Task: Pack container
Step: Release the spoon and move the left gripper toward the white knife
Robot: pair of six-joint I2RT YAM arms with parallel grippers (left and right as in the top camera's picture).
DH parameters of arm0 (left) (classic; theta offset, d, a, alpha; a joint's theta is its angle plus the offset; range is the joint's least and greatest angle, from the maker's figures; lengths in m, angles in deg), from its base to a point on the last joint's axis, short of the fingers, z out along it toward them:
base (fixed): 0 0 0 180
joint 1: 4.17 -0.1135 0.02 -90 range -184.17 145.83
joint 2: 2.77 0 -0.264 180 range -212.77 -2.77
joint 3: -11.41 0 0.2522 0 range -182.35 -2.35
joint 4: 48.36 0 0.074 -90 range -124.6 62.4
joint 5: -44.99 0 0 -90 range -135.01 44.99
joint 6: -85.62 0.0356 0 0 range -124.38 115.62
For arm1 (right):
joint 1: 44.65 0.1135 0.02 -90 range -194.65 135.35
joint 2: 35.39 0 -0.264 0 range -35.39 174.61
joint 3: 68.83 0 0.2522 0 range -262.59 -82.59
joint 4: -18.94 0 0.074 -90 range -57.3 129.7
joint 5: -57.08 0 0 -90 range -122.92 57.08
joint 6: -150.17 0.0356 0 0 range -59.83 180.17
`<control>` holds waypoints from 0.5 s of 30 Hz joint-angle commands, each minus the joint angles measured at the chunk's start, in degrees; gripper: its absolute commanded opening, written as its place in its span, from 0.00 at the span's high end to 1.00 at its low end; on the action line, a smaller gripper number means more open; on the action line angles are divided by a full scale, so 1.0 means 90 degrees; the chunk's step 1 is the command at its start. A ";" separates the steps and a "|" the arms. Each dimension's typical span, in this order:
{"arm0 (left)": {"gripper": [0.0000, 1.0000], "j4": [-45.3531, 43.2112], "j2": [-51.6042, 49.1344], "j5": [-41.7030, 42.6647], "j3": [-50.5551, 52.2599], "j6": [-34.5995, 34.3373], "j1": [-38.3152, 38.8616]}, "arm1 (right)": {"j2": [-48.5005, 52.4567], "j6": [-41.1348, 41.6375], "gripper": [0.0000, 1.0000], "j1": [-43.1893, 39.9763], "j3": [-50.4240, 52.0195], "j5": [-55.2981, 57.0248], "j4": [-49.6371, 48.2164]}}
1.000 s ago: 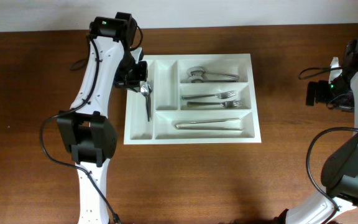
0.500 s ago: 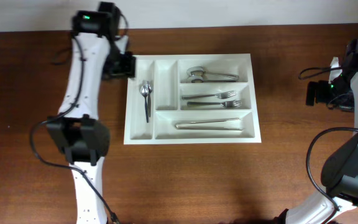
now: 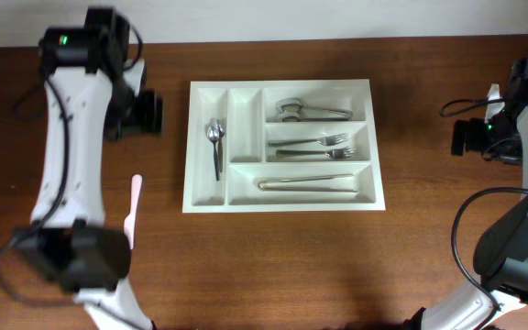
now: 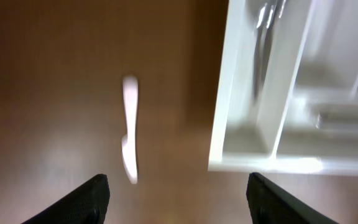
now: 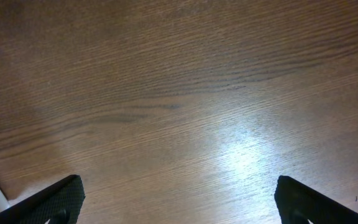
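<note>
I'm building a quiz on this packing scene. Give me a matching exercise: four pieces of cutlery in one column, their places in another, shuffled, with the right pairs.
1. small spoon
2. forks
3. long silver utensils
4. pale pink utensil

A. bottom long compartment of the container
B. on the table, left of the container
C. leftmost narrow compartment
D. middle long compartment

Pairs: 1-C, 2-D, 3-A, 4-B.
</note>
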 commanded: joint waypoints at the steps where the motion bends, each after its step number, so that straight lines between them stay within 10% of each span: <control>1: 0.24 -0.0189 0.0903 -0.0112 0.1547 -0.0449 -0.0097 | -0.0051 0.0029 0.01 0.0034 0.0012 0.0053 0.0002; 15: 0.01 -0.2074 0.2662 0.0080 0.5870 -0.0658 -0.0308 | -0.0051 0.0029 0.01 0.0034 0.0012 0.0053 0.0002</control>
